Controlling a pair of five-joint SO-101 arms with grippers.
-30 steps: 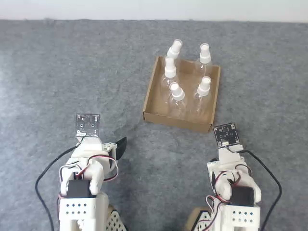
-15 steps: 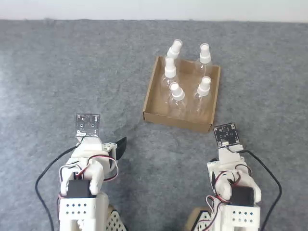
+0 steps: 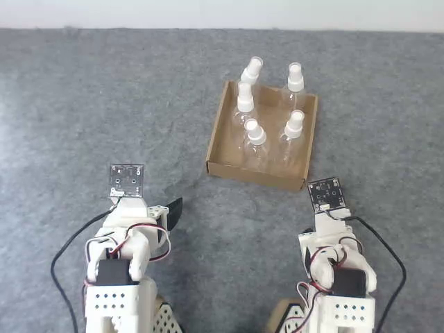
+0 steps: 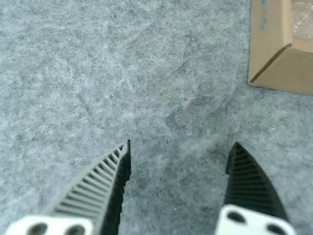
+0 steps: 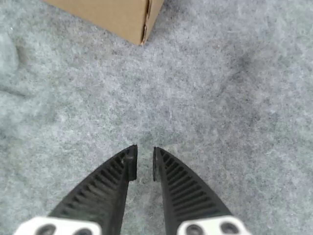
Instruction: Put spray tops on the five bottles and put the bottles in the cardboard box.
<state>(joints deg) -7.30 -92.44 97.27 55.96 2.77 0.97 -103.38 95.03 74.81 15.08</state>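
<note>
Cardboard box (image 3: 253,175) holds all five spray-topped bottles (image 3: 255,139), so looks done. It sits ahead of both arms, nearer the right jaws (closed); left jaws hang open, empty.

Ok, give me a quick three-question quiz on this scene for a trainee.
1. How many bottles are in the box?
2. True or false: the left pincer is open wider than the right pincer.
3. How many bottles lack a spray top? A: none. B: two. C: five.

Key: 1. Five. 2. True. 3. A.
</note>
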